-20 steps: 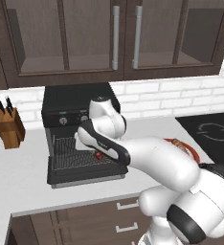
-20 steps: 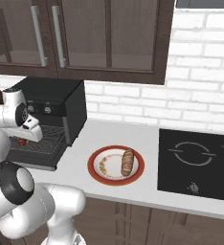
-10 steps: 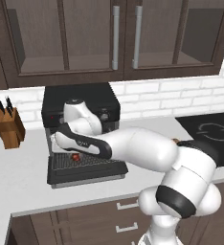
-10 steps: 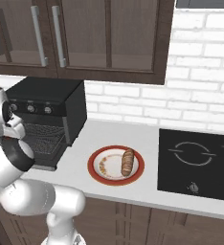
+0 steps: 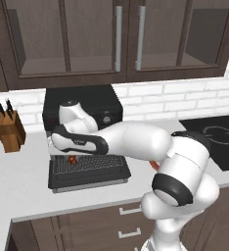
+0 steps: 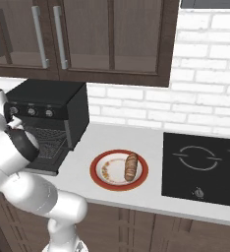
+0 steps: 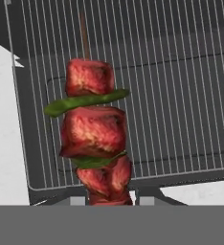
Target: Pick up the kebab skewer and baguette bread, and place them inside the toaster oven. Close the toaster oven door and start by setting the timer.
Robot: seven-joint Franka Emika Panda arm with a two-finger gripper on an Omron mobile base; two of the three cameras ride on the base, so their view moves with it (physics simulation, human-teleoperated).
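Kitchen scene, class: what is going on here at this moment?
The robot arm reaches to the open toaster oven, its pincer shut on the kebab skewer, held over the wire rack and the dropped door. The baguette bread lies on its plate on the counter, beside the cooktop.

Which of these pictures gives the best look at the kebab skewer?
The hand view: the kebab skewer is seen close up, red meat chunks and green slices on a thin stick, above the wire rack. The left base view shows it as a small red speck under the arm. In the right base view I cannot make it out.
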